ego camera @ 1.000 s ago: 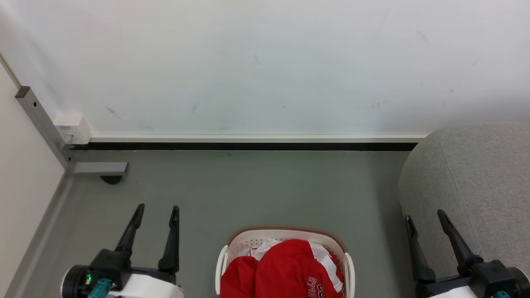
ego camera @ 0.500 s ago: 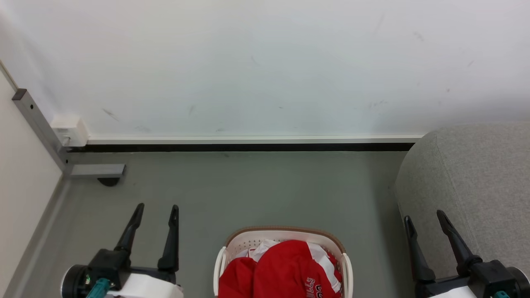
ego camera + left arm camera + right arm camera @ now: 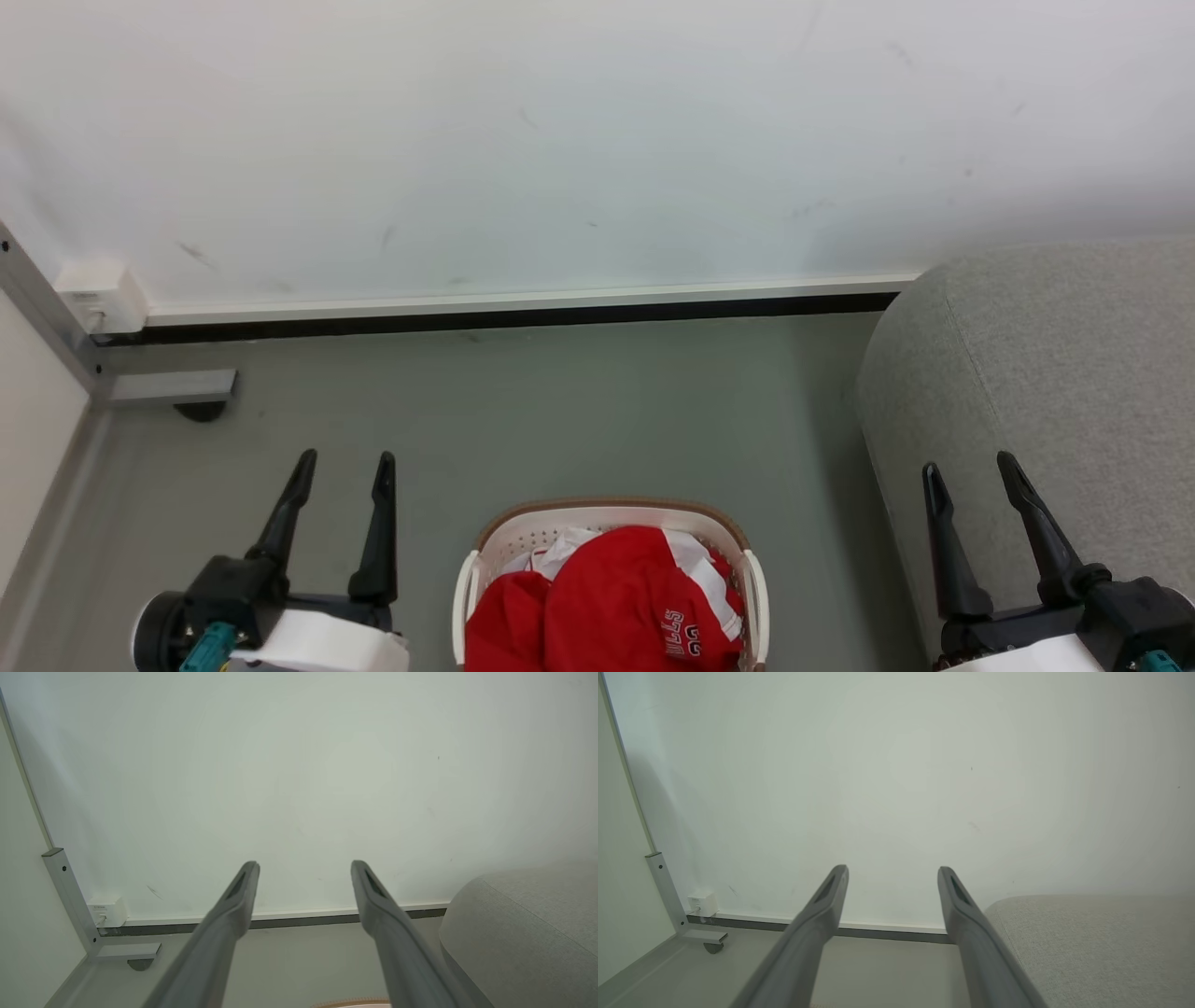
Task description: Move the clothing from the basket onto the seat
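Note:
The red clothing (image 3: 607,611) with white panels and lettering lies heaped in the white basket (image 3: 607,516) with its brown rim, at the bottom centre of the head view. The grey upholstered seat (image 3: 1046,373) stands to the right; it also appears as the seat (image 3: 528,933) and the seat (image 3: 1092,947) in the wrist views. My left gripper (image 3: 344,461) hangs open over the floor left of the basket, nothing between its fingers. My right gripper (image 3: 971,464) stands open in front of the seat's rounded end. Both wrist views look along open grippers, left (image 3: 303,864) and right (image 3: 892,869), toward the wall.
A white wall with a dark baseboard (image 3: 504,317) closes the back. At the far left stand a metal post foot with a caster (image 3: 182,392) and a small white box (image 3: 98,297). Grey floor (image 3: 560,411) lies between wall and basket.
The whole head picture has shifted left and slightly up as the camera moved. Both grippers stay open; the clothing lies unmoved in the basket.

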Tool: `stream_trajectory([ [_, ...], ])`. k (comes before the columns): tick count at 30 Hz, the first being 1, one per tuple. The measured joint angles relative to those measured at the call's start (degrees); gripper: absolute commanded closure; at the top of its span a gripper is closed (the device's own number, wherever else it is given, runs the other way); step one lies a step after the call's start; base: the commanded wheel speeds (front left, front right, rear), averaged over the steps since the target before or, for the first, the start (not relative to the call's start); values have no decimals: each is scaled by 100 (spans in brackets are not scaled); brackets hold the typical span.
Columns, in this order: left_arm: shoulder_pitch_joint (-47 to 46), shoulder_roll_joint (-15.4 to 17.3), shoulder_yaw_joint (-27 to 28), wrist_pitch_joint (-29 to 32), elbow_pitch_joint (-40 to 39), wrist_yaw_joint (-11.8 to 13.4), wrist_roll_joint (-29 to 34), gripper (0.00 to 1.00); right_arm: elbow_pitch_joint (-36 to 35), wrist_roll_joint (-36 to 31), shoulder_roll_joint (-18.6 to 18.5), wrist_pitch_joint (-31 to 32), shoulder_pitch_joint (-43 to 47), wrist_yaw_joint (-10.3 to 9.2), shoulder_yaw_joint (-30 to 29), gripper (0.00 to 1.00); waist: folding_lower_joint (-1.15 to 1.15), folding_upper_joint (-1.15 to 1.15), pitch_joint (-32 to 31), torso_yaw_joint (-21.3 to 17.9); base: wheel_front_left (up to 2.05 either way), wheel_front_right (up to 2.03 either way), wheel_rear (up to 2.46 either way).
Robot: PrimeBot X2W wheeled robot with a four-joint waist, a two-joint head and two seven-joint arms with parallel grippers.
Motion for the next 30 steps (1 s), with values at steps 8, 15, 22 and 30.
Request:
stream_trajectory([
  [8,-300,-7,-35,0,48,-133,-19,0,-333,305,-1,-1,-209,0,-83,0,0,0,403,-254,0,0,0],
  [15,-644,-3,-25,0,345,-249,-57,0,-628,546,-2,-1,-475,0,-54,0,0,0,951,-554,0,0,0],
  [22,-1132,199,-191,0,1244,-341,-55,0,-854,829,-5,0,-687,0,-58,0,1,0,1527,-927,0,0,0],
  [30,-2018,455,-672,85,2762,-376,-8,0,-1055,1007,-8,0,-920,0,-87,0,1,0,2149,-1321,0,0,0],
])
